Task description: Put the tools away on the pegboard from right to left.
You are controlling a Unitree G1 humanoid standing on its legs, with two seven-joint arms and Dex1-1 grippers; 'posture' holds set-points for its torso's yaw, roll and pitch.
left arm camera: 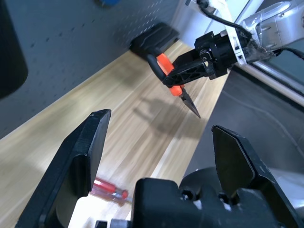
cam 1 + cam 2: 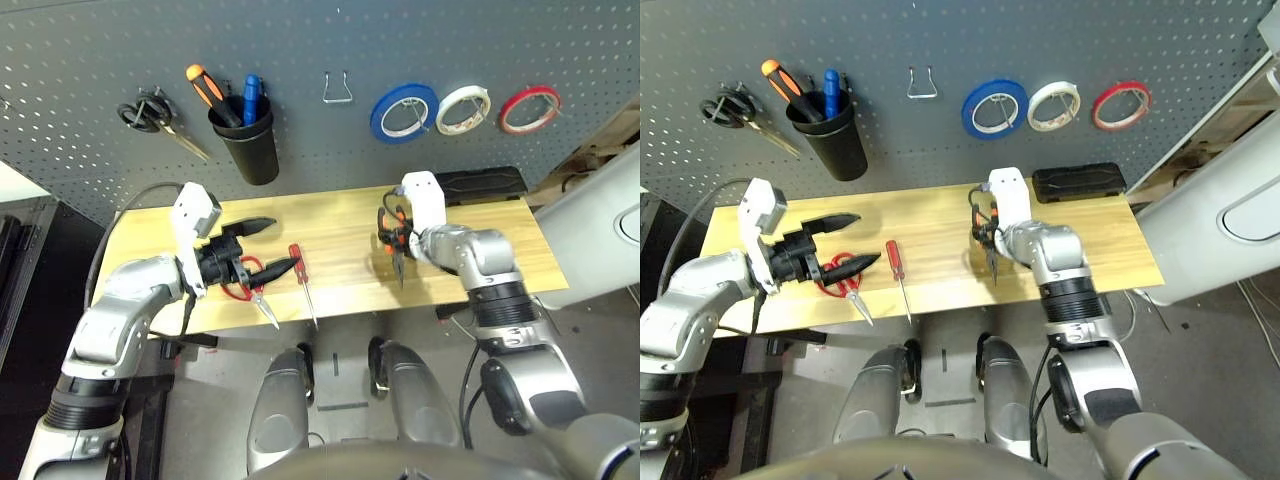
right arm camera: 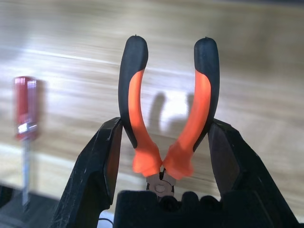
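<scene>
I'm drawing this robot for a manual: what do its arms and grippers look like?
Both forearms are smooth silver shells with ribbed black cuffs and black cables. Each wrist carries a white block. The left gripper and right gripper each have two black, tapering, wedge-shaped fingers.

Orange-and-black pliers (image 2: pixel 393 236) held off the table, nose pointing down, handles up. Red-handled screwdriver (image 2: pixel 301 279) flat on wooden table, tip toward front edge. Red-handled scissors (image 2: pixel 250 290) flat just left of it, blades toward front edge. Thin red tape ring (image 2: pixel 529 108) hangs on grey pegboard (image 2: pixel 330 40), far right.
</scene>
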